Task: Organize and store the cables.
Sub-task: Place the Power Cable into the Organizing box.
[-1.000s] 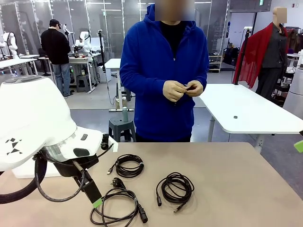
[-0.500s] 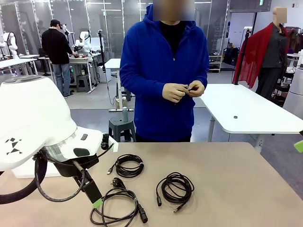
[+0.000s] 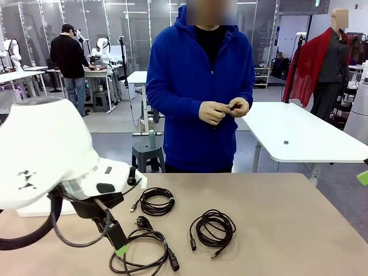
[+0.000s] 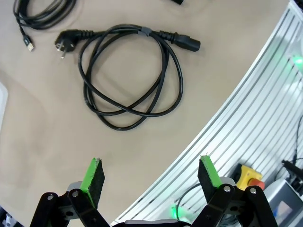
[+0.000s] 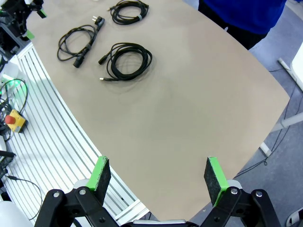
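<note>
Cables [image 5: 127,61] lie loose on our worktop [image 3: 287,213]; both hands stand open, empty.
Our left hand [image 4: 151,172] hangs spread wide near the thick power cable [image 4: 132,80]; a pinch on one loop could pull the coil apart or snag its plug. Further right lie the small coil [image 3: 156,201] and the larger coil [image 3: 214,227]. Our right hand [image 5: 156,175], also spread wide, hovers well apart from all three. The left arm [image 3: 40,149] hides most of a flat white thing [image 3: 34,210], so we cannot tell whether it is a container, and what the person [image 3: 198,86] fingers is too small to make out.
</note>
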You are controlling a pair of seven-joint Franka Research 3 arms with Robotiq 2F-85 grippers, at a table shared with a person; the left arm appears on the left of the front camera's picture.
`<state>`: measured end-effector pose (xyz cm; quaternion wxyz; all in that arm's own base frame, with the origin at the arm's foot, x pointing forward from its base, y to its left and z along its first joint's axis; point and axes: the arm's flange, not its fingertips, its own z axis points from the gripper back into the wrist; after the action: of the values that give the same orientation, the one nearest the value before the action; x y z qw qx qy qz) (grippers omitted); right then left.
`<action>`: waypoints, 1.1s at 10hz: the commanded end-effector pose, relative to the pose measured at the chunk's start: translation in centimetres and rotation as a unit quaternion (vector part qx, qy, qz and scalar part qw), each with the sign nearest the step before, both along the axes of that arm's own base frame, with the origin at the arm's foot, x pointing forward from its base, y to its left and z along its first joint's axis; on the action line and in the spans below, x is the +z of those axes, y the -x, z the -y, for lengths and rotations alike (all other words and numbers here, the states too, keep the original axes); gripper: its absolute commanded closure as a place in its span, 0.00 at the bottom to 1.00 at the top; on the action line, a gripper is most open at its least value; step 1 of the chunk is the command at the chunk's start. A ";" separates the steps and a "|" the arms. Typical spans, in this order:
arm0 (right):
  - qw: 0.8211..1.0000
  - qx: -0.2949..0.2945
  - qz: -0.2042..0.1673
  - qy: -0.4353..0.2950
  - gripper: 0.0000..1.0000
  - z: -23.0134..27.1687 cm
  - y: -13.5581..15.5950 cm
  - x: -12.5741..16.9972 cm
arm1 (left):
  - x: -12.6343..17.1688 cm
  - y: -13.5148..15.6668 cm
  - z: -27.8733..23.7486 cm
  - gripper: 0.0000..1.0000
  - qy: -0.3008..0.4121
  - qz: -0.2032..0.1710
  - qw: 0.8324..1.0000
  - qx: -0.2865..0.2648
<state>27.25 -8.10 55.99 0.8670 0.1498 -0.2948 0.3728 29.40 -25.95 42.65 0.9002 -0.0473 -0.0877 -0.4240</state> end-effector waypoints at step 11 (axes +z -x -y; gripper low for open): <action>1.000 0.003 -0.001 0.000 0.00 -0.1 0.0 -0.1 | -5.4 0.9 6.8 0.00 0.038 -0.046 0.979 0.195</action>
<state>27.25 -8.10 55.99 0.8670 0.1498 -0.2947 0.3728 27.83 -31.80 37.63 0.9636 -0.0895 -0.0564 -0.2456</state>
